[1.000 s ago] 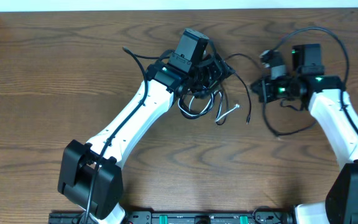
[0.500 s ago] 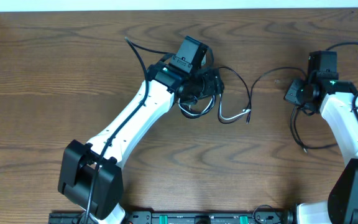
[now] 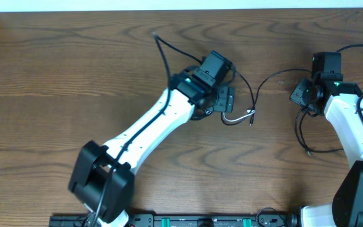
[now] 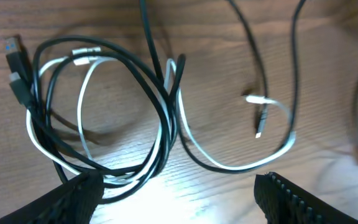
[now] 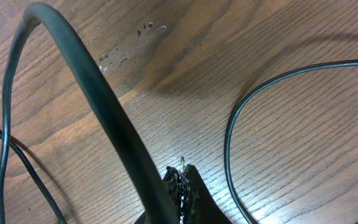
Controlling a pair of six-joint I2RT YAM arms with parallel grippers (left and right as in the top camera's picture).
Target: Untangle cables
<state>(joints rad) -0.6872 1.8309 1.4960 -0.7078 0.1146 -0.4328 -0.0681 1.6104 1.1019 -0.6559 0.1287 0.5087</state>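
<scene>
Hanging over the tangle near the middle of the table, the left gripper has its fingers spread wide. One fingertip sits in each lower corner of the left wrist view, and nothing is gripped between them.

Tangle: the black cord and the white cord lie flat on the wood. They are coiled together in overlapping loops at the left of the left wrist view, with black strands crossing white in several spots. A dark plug end sits at the upper left edge of the coil. From the coil the white cord swings out in an open arc toward the lower right. It then curls back to a small plug at centre right. Thin black strands run off the top of the frame.

Right gripper: at the upper right of the overhead view, well apart from the coil. Its jaws are pressed together, pinching the black cord. In the right wrist view that cord shows as a thick blurred band from upper left to bottom centre. In the overhead view the black cord arcs from just beside the white cord's plug, up and right to this gripper. More of it loops down the right side of the frame.
</scene>
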